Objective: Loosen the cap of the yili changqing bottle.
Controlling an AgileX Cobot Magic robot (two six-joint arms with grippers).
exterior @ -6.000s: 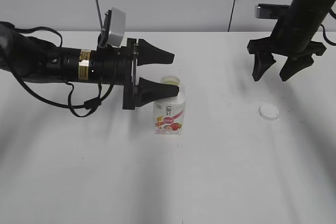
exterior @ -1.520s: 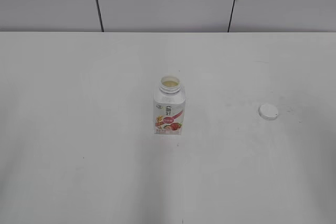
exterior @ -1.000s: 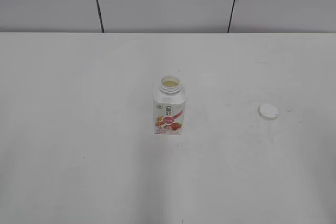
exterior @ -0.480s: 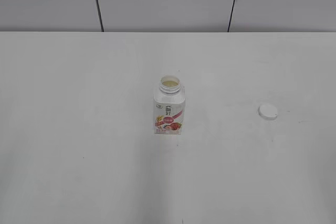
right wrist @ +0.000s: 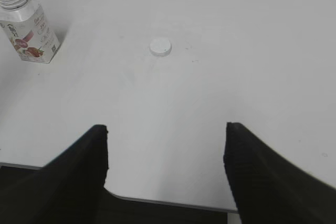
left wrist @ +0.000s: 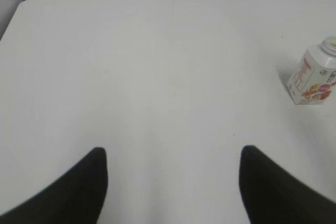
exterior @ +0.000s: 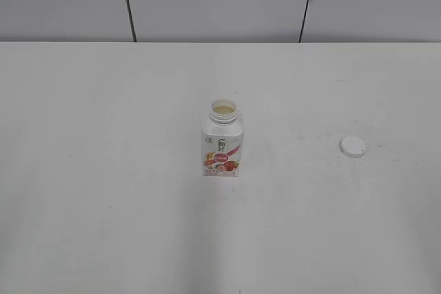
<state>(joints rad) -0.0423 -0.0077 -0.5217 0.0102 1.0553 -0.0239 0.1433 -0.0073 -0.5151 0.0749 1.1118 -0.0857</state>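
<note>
Jaws apart; bottle (exterior: 222,147) label unreadable.

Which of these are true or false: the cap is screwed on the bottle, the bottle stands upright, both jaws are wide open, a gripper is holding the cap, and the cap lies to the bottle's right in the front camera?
1. The cap is screwed on the yili changqing bottle. False: it lies on the table, apart from the open-necked bottle.
2. The bottle stands upright. True.
3. Left gripper and right gripper have jaws wide open. False: the left gripper is partly shut.
4. A gripper holds the cap. False: both are empty and far from it.
5. In the exterior view the cap lies right of the bottle. True.
</note>
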